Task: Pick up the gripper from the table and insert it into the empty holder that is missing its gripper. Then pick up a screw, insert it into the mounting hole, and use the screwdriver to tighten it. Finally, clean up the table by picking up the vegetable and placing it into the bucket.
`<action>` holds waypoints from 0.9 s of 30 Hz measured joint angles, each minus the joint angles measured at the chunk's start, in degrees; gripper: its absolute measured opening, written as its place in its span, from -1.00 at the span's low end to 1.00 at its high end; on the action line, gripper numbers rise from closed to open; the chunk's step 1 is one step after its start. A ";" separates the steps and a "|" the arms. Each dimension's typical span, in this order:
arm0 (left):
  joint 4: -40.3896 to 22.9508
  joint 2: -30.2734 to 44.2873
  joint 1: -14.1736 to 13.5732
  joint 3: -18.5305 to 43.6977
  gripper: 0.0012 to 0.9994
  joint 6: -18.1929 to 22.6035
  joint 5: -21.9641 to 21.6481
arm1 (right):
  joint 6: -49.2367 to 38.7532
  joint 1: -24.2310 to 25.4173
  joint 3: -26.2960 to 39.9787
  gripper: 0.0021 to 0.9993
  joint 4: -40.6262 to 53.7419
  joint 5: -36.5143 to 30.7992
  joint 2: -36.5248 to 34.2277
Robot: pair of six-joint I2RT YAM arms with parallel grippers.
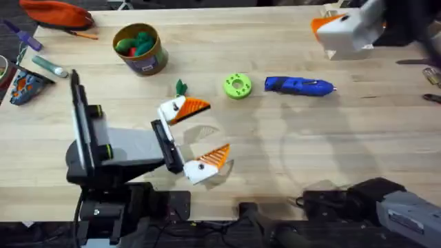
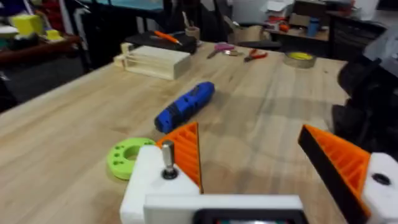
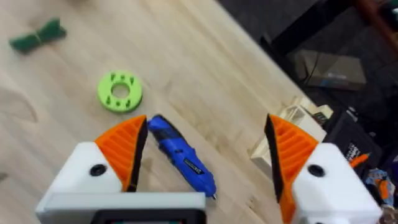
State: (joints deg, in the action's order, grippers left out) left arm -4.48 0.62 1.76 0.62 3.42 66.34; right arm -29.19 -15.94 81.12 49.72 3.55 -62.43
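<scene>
From the overhead view I see my left gripper (image 1: 195, 136) low over the middle of the pale wooden table (image 1: 275, 151), its white-and-orange fingers spread wide with nothing between them. My right gripper (image 3: 202, 155) is raised high toward the far right; through its wrist camera its two orange ribbed pads (image 3: 124, 146) stand well apart, grasping nothing, and far below them lies the blue pen-shaped electric screwdriver (image 1: 298, 85).

That screwdriver rests flat on the table right of centre, its thin silver tip pointing to the right. Just beside it on the left sits a round bright-green disc (image 1: 237, 86). The small dark-green toy vegetable (image 1: 181, 87) with its leafy top lies on the table just beyond my left gripper's far finger, left of the disc. The short round yellow-gold bucket (image 1: 141, 49) stands at the far left and holds red and green toy pieces.
</scene>
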 joint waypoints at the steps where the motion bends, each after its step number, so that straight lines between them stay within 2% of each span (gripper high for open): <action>1: 1.67 0.00 0.00 -0.04 0.97 -1.17 -1.06 | 0.75 0.00 0.00 0.98 -0.33 0.01 0.91; 4: 4.87 0.00 0.00 0.02 0.97 -4.48 -4.73 | 2.26 0.00 0.00 0.98 -1.29 0.20 3.26; 6: 3.51 0.00 0.00 0.70 0.97 -5.83 -6.89 | 2.83 0.00 0.00 0.98 -2.06 0.39 4.46; 10: -7.84 0.00 0.00 7.09 0.97 -6.52 -12.43 | 3.50 0.00 0.00 0.98 -2.96 0.42 5.96; 13: -19.13 0.30 0.00 15.44 0.97 -4.36 -17.75 | 3.54 0.00 0.00 0.98 -2.96 0.42 6.40; 15: -24.19 1.58 0.00 20.93 0.97 -2.73 -21.21 | 3.69 0.00 0.00 0.98 -2.94 0.42 6.44; 18: -32.67 6.38 0.00 29.93 0.97 -0.32 -26.32 | 3.72 0.00 0.00 0.98 -2.90 0.42 6.45; 22: -43.19 16.83 0.00 40.94 0.97 1.67 -33.13 | 3.74 0.00 0.00 0.98 -2.85 0.42 6.45; 24: -45.64 22.13 0.00 44.68 0.97 2.62 -35.20 | 3.73 0.00 0.00 0.98 -2.83 0.42 6.44; 27: -45.84 28.51 0.00 47.72 0.97 3.53 -37.14 | 3.74 0.00 0.00 0.98 -2.81 0.42 6.42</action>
State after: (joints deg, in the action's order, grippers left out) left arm -50.32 29.14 1.76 48.34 6.95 29.21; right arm -25.45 -15.94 81.12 46.92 3.97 -56.01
